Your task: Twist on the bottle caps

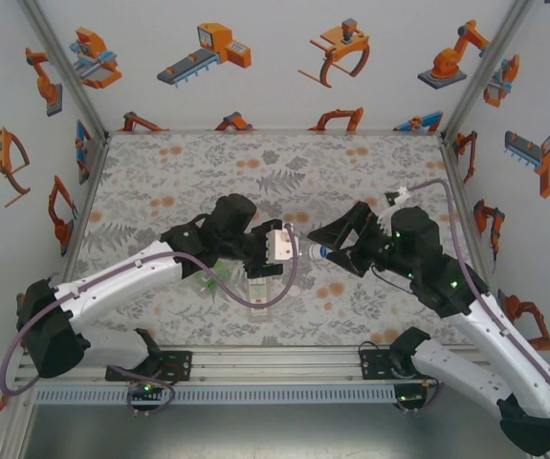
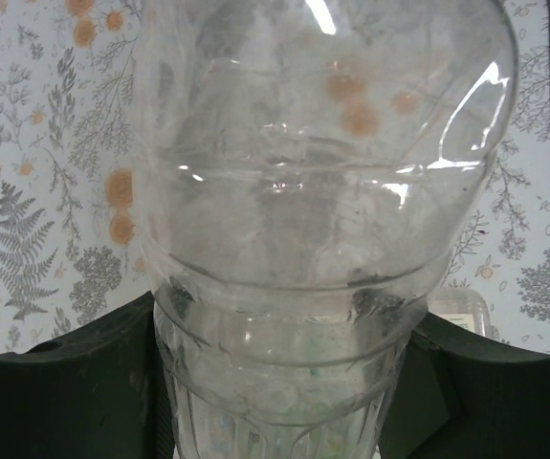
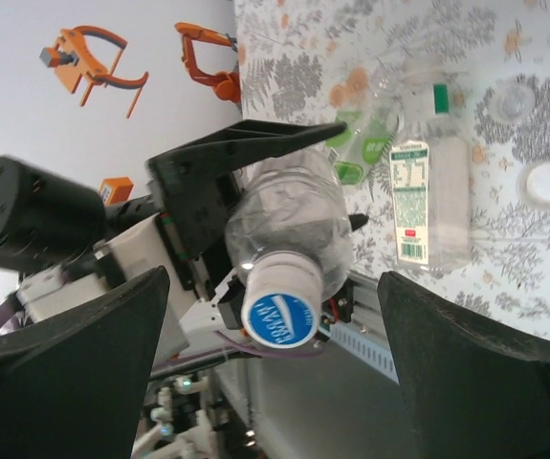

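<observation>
Cap-tightening step in hand: left fingers (image 2: 55,402) clamp the clear bottle (image 3: 289,225) level above the worktop (image 1: 160,172), its blue-printed cap (image 3: 281,311) on the neck between the right fingers (image 3: 74,373), spread and not touching; next move, in my judgement, requires closing squarely on the cap and twisting.

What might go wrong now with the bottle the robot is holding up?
1. The right tool is open around the round blue-and-white cap. If it closes off-centre, it might slip or turn the cap crooked.
2. The left tool grips the thin clear plastic bottle by its body, up in the air. Twisting the cap could spin the bottle in that grip or squash it.
</observation>
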Robot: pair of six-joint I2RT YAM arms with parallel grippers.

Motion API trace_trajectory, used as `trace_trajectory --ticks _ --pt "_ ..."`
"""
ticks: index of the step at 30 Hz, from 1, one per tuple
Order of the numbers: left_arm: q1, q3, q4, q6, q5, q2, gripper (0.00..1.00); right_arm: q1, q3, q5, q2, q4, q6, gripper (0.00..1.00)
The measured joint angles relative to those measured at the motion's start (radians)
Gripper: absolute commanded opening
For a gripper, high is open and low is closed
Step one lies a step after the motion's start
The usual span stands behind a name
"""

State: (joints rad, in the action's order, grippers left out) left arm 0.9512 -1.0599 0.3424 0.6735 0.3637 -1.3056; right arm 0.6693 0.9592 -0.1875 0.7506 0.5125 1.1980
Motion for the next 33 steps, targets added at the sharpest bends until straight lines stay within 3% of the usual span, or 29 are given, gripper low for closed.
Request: trace_trajectory --ticks 6,12,24,26,33 --pt "-0.018 -0.034 0.100 -0.021 0.076 0.000 0.00 0.000 0.063 0.024 -0.010 0.002 -0.241 0.71" --pt "-0.045 -0.036 0.194 -0.054 0.180 0.013 0.00 0.000 0.066 -0.041 -0.010 -0.016 -0.571 0.69" --pt "-0.083 -0.036 0.305 -0.082 0.332 0.047 0.00 0.000 0.050 -0.431 -0.084 -0.084 -1.182 0.66" --pt "-0.084 -0.036 0.320 -0.082 0.348 0.045 0.00 0.000 0.045 -0.491 -0.080 -0.085 -1.239 0.61" --pt "-0.084 -0.036 0.339 -0.079 0.384 0.039 0.00 0.001 -0.003 -0.610 -0.043 -0.118 -1.332 0.64"
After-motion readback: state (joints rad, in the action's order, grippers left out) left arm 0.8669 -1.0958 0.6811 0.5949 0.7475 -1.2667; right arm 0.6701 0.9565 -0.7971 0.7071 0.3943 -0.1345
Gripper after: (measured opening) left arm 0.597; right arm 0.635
